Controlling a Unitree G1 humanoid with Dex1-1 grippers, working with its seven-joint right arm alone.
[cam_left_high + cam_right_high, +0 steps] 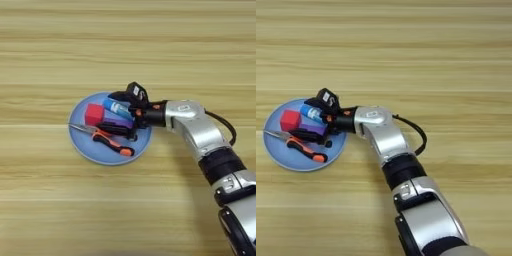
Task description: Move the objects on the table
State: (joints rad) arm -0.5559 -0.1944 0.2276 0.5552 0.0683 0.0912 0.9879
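Observation:
My right gripper (118, 114) reaches in from the right over a round blue plate (82, 147). Its two black fingers stand on either side of the flat purple block (121, 120), one finger (119, 95) above it and the other against its near side. They are open, not yet shut on the block, which has a blue-and-white part (115, 106) on its upper side. The small red cube (93, 114) sits on the plate just left of the block. The pliers with orange-and-black handles (114, 144) lie on the plate's near side, their metal tips pointing left.
The silver forearm (381, 135) runs from the plate down to the bottom right, with a black cable (418, 137) looping off its side. Bare wooden table (125, 45) surrounds the plate.

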